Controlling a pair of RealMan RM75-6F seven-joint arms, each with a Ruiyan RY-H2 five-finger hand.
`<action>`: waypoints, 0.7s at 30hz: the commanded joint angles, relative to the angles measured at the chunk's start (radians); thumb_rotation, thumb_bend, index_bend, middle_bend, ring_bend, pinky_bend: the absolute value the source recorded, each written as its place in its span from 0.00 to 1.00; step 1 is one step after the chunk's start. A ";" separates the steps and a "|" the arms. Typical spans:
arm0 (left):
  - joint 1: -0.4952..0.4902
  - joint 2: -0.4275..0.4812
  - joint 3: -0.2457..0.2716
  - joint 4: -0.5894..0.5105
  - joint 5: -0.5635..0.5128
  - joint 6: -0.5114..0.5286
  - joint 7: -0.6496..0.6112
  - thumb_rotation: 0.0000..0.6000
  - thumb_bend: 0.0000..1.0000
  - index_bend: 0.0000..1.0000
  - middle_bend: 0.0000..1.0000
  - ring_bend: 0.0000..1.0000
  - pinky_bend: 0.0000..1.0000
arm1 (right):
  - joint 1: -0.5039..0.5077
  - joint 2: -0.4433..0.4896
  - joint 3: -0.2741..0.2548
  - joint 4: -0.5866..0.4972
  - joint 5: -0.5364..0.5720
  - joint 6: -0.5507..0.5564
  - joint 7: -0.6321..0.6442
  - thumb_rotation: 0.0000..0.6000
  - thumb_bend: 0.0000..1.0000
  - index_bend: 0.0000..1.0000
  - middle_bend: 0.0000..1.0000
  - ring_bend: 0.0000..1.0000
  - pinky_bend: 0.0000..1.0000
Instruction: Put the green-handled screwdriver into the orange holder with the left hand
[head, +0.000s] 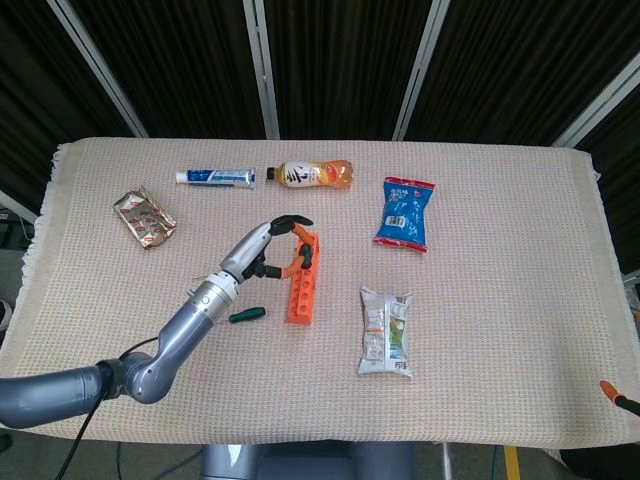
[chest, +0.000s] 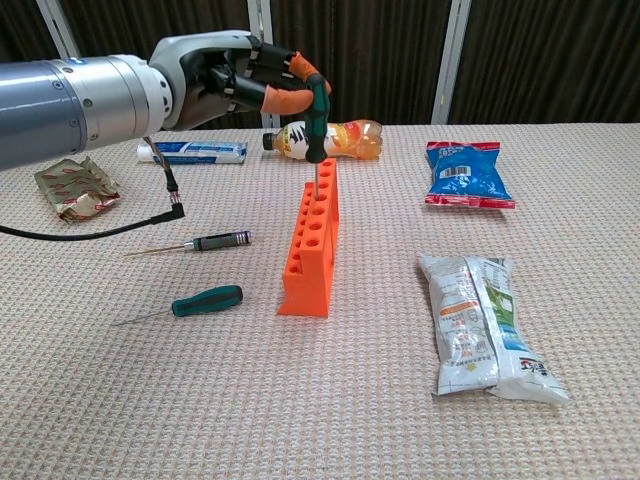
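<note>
— Where is the green-handled screwdriver?

— Upright at the far end of the orange holder, its shaft running down into one of the rear holes. The left hand has it by the handle: the orange-tipped fingers are curled around the green grip from the left, so they are closed on the tool.

— And from the head view?

— There the left hand sits over the upper end of the orange holder, and the handle itself is mostly hidden among the fingers.

— The right hand?

— Only an orange tip shows at the lower right edge of the head view, off the desk. I cannot tell how its fingers lie.

— What else is on the desk?

— A second green-handled screwdriver lies flat to the left of the holder, with a thin black-handled precision screwdriver just beyond it. At the back are a toothpaste tube and an orange drink bottle lying on its side. A crinkled foil wrapper is at the far left. To the right are a blue snack bag and, nearer, a white and green packet. A black cable trails from the arm across the cloth.
</note>
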 joint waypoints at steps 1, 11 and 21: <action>0.003 -0.010 0.007 0.007 0.006 0.008 0.006 1.00 0.61 0.56 0.17 0.08 0.09 | 0.000 0.000 0.000 0.001 0.001 -0.001 0.001 1.00 0.00 0.08 0.10 0.00 0.08; 0.021 -0.035 0.018 0.022 0.018 0.015 -0.012 1.00 0.61 0.56 0.17 0.08 0.07 | 0.001 0.001 0.002 0.000 0.005 -0.007 0.000 1.00 0.00 0.08 0.10 0.00 0.08; 0.029 -0.047 0.026 0.036 0.028 0.009 -0.019 1.00 0.62 0.56 0.17 0.08 0.06 | 0.000 0.001 0.003 0.002 0.007 -0.007 0.002 1.00 0.00 0.08 0.10 0.00 0.08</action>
